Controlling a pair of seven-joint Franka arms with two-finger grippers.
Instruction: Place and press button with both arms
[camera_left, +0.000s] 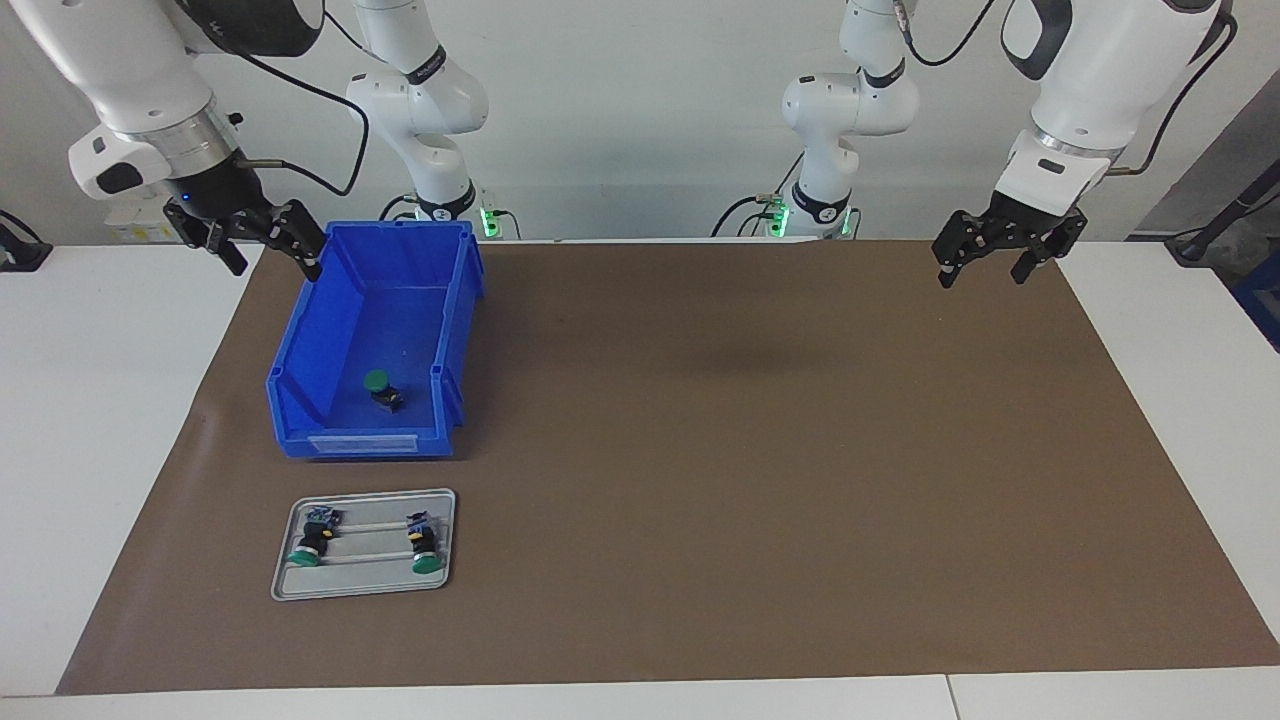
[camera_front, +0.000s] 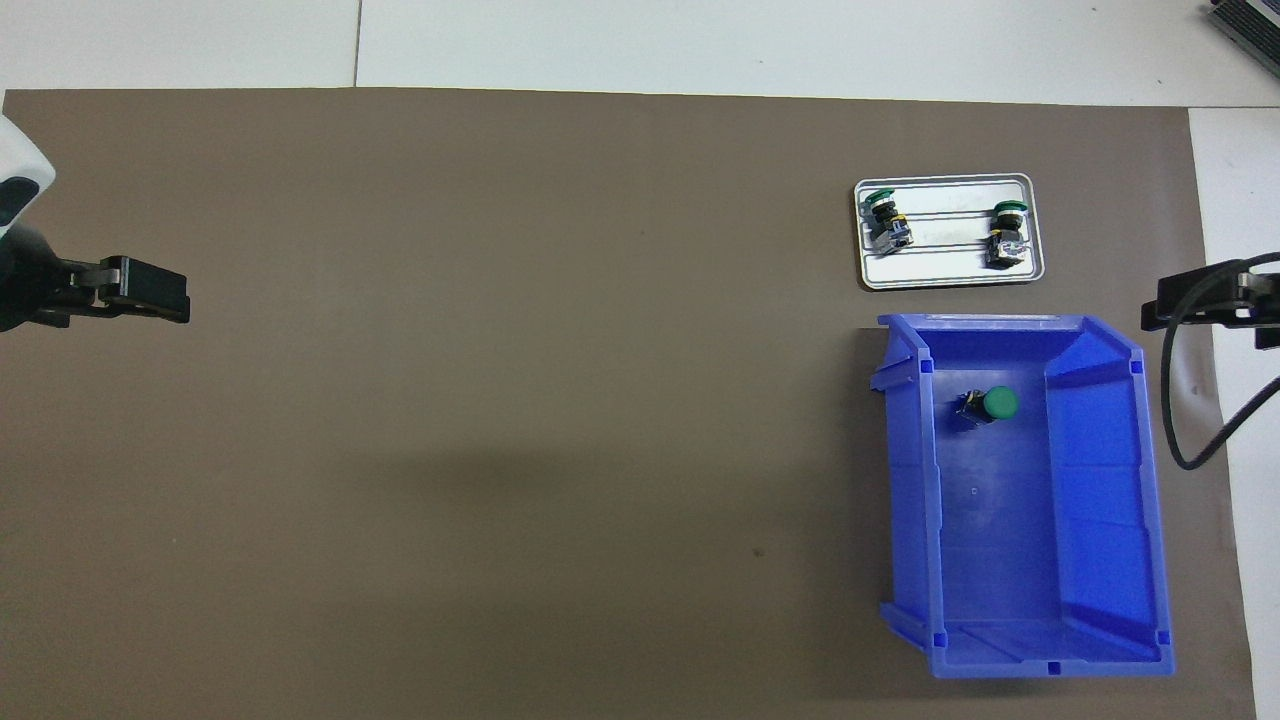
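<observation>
A brown mat (camera_left: 700, 450) covers the middle of the white table (camera_left: 100, 400). The right pincer (camera_left: 262, 243) hangs in the air at the right arm's end of the table, over the mat's edge just beside the rim of a blue bin (camera_left: 300, 350); its fingers (camera_left: 300, 240) are spread wide and hold nothing. The left pincer (camera_left: 995, 262) hangs over the mat at the left arm's end, well apart from every object; its fingers (camera_left: 948, 255) are likewise spread wide and empty.

Below and beside the right pincer, inside the bin, lies the button (camera_left: 380, 388), green cap and dark body resting on the bin floor toward the bin's end that is farther from the robots. Farther from the robots than the bin, and near it, sits a grey tray (camera_left: 365, 580) on the mat. Two more buttons lie in it, apart from each other, one toward each end of the tray (camera_left: 312, 542) (camera_left: 422, 545), each with its green cap pointing away from the robots.

In the overhead view the bin (camera_front: 1100, 500), the button in it (camera_front: 990, 404) and the tray (camera_front: 945, 275) appear together toward the right pincer (camera_front: 1185, 305), while the left pincer (camera_front: 150, 297) is over bare mat.
</observation>
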